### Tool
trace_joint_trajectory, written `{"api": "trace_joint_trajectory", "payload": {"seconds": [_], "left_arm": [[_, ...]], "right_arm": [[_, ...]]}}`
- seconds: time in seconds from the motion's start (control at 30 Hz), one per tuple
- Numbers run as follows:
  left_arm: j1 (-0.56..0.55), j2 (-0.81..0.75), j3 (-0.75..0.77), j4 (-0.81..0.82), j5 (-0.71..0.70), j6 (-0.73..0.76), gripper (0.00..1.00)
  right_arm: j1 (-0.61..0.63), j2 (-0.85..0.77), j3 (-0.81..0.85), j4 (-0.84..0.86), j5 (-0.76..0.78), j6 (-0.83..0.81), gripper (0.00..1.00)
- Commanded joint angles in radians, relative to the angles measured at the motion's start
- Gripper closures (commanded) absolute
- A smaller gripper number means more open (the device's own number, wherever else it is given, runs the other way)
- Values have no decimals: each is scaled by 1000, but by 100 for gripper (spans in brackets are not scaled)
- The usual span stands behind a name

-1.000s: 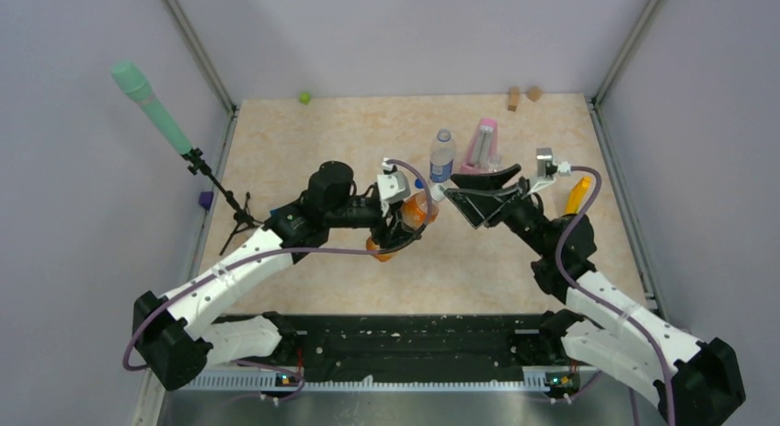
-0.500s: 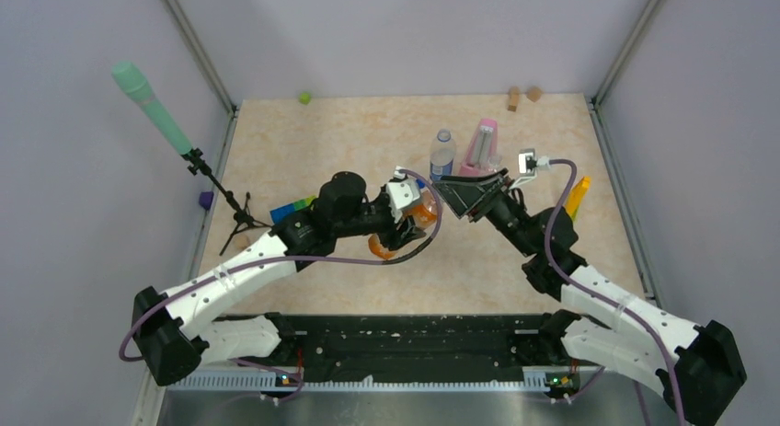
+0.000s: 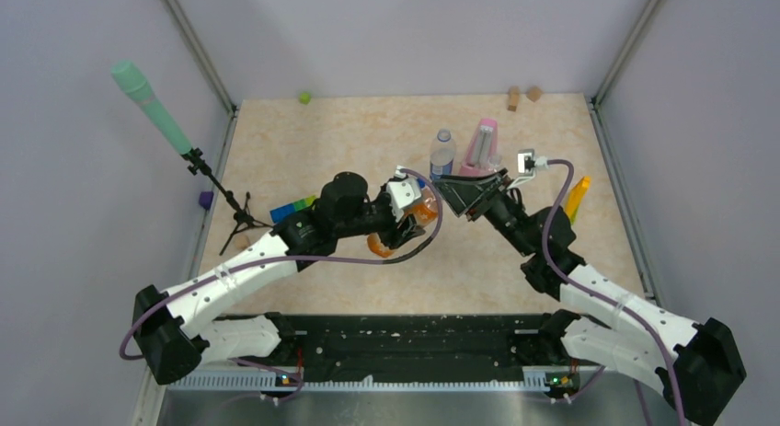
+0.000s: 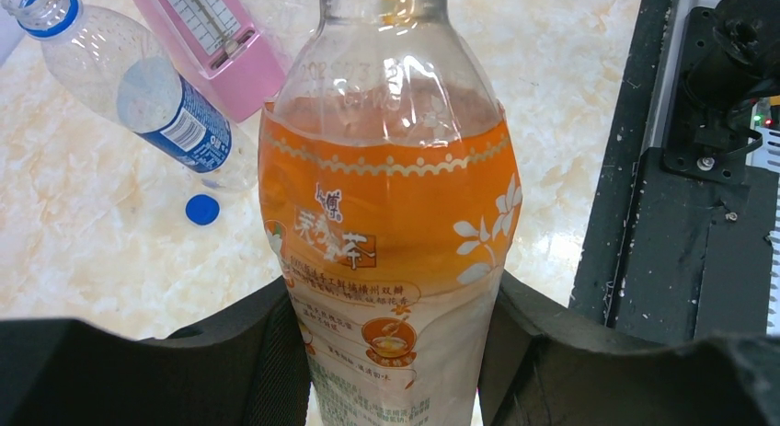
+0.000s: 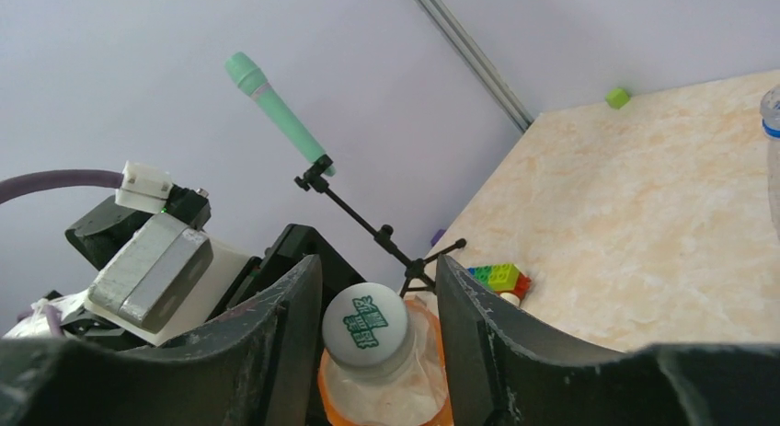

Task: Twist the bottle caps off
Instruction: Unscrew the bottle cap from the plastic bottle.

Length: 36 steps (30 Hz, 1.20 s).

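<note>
– Pale marble table [image 3: 303, 141], lilac walls, two arms meeting in the middle. Why's the left gripper [image 4: 394, 302] got the orange bottle [image 4: 386, 196] by its belly and not the neck?

– Anchor job, I reckon. Its jaws are pressed into the label on both sides, low on the body, so the bottle can't spin and the top end is left free. The overhead view shows it tipped toward the other arm, basically serving up the cap.

– And the right gripper [image 5: 375, 263]?

– Straddling the white cap [image 5: 365, 328], one finger each side. One looks to be touching and the other shows a sliver of gap, so I can't tell if it's actually biting. The cap sits on the neck and looks screwed down.

– So no twist yet?

– My guess, no. The blue cap [image 4: 201, 209] lies loose on the table just beside the blue-label bottle [image 4: 156, 104], whose neck looks bare, so that one seems done. The pink metronome [image 4: 216, 40] next to it is just clutter.
</note>
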<state>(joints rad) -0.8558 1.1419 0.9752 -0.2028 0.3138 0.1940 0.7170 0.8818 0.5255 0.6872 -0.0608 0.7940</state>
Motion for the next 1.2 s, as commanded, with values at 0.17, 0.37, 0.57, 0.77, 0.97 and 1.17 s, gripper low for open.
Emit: {"api": "trace_joint_trajectory", "payload": {"seconds": [0.17, 0.37, 0.57, 0.77, 0.97, 1.17], "left_arm": [[-7, 7, 26, 55, 8, 4, 100], [-6, 5, 26, 51, 16, 7, 100], [-2, 10, 38, 29, 155, 9, 100], [158, 24, 40, 94, 613, -112, 100], [228, 46, 12, 311, 864, -290, 100], [229, 51, 47, 164, 804, -207, 100]], "right_arm": [[6, 17, 8, 73, 4, -1, 64], [6, 5, -9, 94, 10, -6, 94], [2, 5, -4, 158, -180, -136, 100], [-72, 44, 56, 257, -630, -169, 100], [-123, 132, 136, 374, -961, -74, 100], [-135, 113, 150, 217, -810, -102, 63]]}}
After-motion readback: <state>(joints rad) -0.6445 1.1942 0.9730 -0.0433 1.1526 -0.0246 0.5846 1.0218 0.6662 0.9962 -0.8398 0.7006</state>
